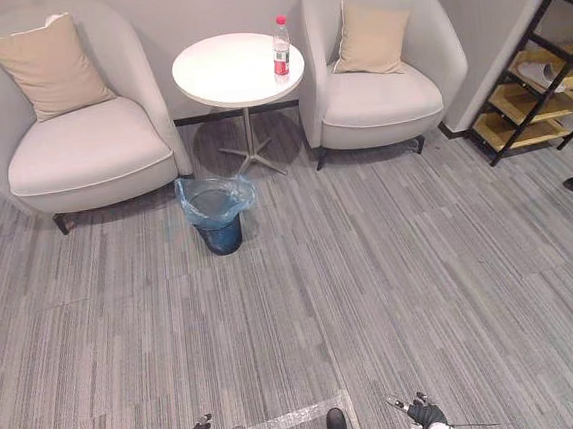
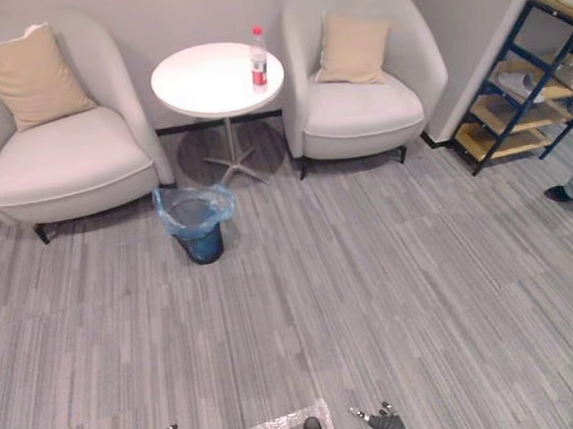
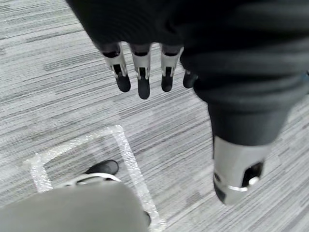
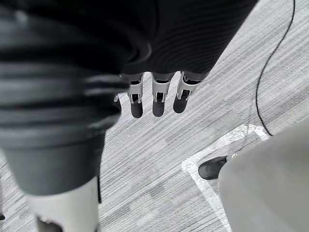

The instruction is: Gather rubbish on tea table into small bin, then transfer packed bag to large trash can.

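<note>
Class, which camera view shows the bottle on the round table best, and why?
Left eye view: the bottle stands upright at the right edge of the table, largest here. The right eye view shows it too, slightly smaller. Both wrist views face carpet.

No word, number or sign can be read anywhere — the one label in sight, a red band round the clear bottle (image 1: 280, 49) standing near the edge of the round white table (image 1: 219, 75), is too small for any lettering to be made out
</note>
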{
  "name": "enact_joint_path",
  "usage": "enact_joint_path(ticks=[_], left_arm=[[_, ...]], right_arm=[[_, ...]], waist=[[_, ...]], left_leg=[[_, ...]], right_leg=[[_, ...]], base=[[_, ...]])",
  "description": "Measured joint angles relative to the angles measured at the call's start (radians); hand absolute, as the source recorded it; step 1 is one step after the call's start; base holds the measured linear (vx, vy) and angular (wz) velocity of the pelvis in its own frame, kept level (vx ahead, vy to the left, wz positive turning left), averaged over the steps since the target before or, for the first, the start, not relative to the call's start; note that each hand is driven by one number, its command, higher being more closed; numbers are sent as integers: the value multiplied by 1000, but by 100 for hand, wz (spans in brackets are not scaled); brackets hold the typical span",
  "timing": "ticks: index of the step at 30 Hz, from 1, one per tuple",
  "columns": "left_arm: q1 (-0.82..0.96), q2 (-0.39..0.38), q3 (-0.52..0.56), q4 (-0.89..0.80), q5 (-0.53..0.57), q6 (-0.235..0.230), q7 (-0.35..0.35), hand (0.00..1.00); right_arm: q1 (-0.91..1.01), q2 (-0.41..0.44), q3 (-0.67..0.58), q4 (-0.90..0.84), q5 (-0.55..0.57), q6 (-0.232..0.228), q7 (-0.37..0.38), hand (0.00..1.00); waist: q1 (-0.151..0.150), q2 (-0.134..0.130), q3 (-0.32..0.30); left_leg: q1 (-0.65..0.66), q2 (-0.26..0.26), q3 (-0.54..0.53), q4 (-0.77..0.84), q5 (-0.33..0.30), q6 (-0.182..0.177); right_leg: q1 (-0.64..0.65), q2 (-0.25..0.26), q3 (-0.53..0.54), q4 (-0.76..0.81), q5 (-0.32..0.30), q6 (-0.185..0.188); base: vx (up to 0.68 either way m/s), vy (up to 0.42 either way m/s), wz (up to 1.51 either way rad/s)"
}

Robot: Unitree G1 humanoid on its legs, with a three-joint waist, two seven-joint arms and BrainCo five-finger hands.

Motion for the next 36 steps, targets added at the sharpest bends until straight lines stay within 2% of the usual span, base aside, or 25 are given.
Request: enact_joint_path(ticks=[2,3,4,5,7,10,12,13,14,15,18,19,20,21,22,23,24,25,27,28,31,32,33,34,36], left_arm=[[-15,-8,36,-24,-1,0,-2,0],[-17,-12,44,-31,-2,0,-2,0],[-17,-33,82,-59,-5,-1,-1,0],[-17,-50,121,-74,-26,-5,-1,0],[-18,-60,124,-83,-41,-5,1,0],[-21,-85,121,-99,-43,-19,1,0],[-26,-108,112,-101,-46,-24,2,0],[-26,-113,107,-100,-48,-24,1,0],[-28,-116,107,-99,-50,-24,0,0],[-35,-102,108,-100,-54,-23,1,0],[-49,-89,109,-92,-60,-21,-1,0],[-49,-90,109,-84,-61,-21,-1,0],[-49,-90,109,-82,-60,-21,-1,0],[-42,-88,104,-81,-63,-19,-2,0],[-43,-83,103,-75,-64,-16,-2,0],[-44,-82,99,-74,-65,-15,-2,0],[-42,-81,89,-74,-72,-15,-2,0],[-42,-80,81,-74,-79,-16,-2,0],[-44,-81,76,-76,-79,-20,-2,0],[-44,-82,76,-76,-79,-21,-2,0],[-31,-93,74,-74,-79,-21,-2,0],[-17,-102,74,-63,-78,-21,-3,0],[-23,-118,76,-54,-78,-21,-1,0],[-25,-139,77,-41,-78,-22,-5,0],[-30,-163,78,-35,-78,-22,-4,0]], right_arm=[[-4,1,0,-1,3,-2,0,0],[-5,0,-1,-1,4,-2,0,0],[-6,-7,-7,-10,12,-2,-1,0],[-15,-9,-11,-15,26,-3,-4,0],[-14,-17,-15,-13,42,-3,-8,0],[-14,-19,-23,-9,44,-2,-16,0],[-19,-22,-27,-7,43,-3,-22,0],[-27,-23,-26,-7,43,-3,-23,0],[-30,-25,-26,-4,43,-3,-23,0],[-32,-2,-18,3,41,-2,-22,0],[-39,17,-38,4,37,-2,-20,0],[-42,17,-46,3,30,-1,-16,0],[-43,17,-49,3,24,-2,-14,0],[-43,16,-49,-7,-2,1,-1,0],[-44,16,-52,-18,-3,-3,5,0],[-44,15,-53,-19,-3,-3,6,0],[-44,8,-52,-26,-16,1,14,0],[-44,5,-52,-30,-31,2,16,0],[-44,3,-49,-44,-41,-3,17,0],[-44,2,-48,-45,-41,-3,18,0],[-50,-4,-42,-51,-40,-5,19,0],[-38,-7,-44,-46,-37,-7,22,0],[-47,-22,-43,-44,-41,-8,21,0],[-52,-43,-40,-39,-44,-8,19,0],[-55,-49,-46,-33,-40,-5,19,0]], waist=[[-1,-6,21],[0,-4,26],[1,13,45],[8,21,64],[8,25,68],[8,26,70],[14,30,67],[20,46,67],[24,45,69],[33,9,62],[39,-16,61],[47,-17,60],[53,-17,60],[48,-14,61],[42,-12,63],[41,-12,64],[38,-4,68],[35,6,72],[25,13,73],[20,14,73],[-13,14,72],[-17,6,63],[-9,41,62],[-5,68,46],[-9,103,45]], left_leg=[[-97,30,1,265,-32,-30],[-119,39,0,324,-32,-30],[-193,78,-3,528,-19,-33],[-269,111,-6,696,-33,-9],[-302,112,-7,711,-64,-1],[-365,74,-11,554,-66,6],[-377,9,-53,306,2,-20],[-370,1,-87,170,66,-13],[-363,-1,-94,165,117,0],[-350,-37,-77,170,121,34],[-341,-47,-41,224,49,70],[-296,-50,-19,208,29,80],[-274,-51,-7,196,23,84],[-211,-53,3,162,6,90],[-156,-54,2,135,-1,93],[-130,-54,1,118,-1,93],[-51,-48,-3,68,-1,93],[-12,-38,-6,46,-1,93],[30,-11,-17,40,-1,93],[36,-2,-23,40,-1,93],[72,32,-59,35,-6,83],[114,34,-98,43,-53,1],[121,64,-108,44,-64,-17],[107,94,-140,61,-59,-30],[85,128,-177,138,-40,-53]], right_leg=[[23,-6,-4,23,-37,-24],[31,-6,-2,26,-43,-31],[58,4,1,46,-67,-52],[74,5,17,82,-109,-70],[93,-12,32,105,-140,-78],[132,-60,64,102,-181,-60],[145,-96,91,83,-206,-28],[152,-92,117,77,-224,-9],[157,-93,128,77,-231,1],[170,-126,148,75,-233,21],[126,-146,152,206,-232,31],[76,-152,166,342,-223,82],[51,-154,172,406,-214,104],[-21,-160,163,601,-190,223],[-80,-163,130,749,-199,224],[-99,-166,108,789,-208,205],[-139,-180,18,845,-242,134],[-158,-185,-36,833,-263,90],[-219,-183,-125,729,-287,51],[-243,-177,-136,680,-286,51],[-320,-143,-109,370,-129,32],[-304,-133,-78,252,71,1],[-306,-109,-86,282,69,-1],[-305,-88,-89,297,15,-16],[-278,-69,-126,310,-29,-39]], base=[[165,-148,8],[184,-133,-1],[139,-45,-15],[134,-16,-18],[115,22,-24],[261,102,-27],[341,223,-39],[330,233,-58],[435,269,-64],[378,192,-34],[532,222,-28],[452,170,-37],[440,141,-51],[410,109,-33],[399,91,-24],[475,44,-11],[399,-4,-9],[390,-32,-6],[320,-104,8],[434,-206,23],[408,-259,40],[366,-252,21],[513,-326,26],[300,-192,2],[422,-322,38]])
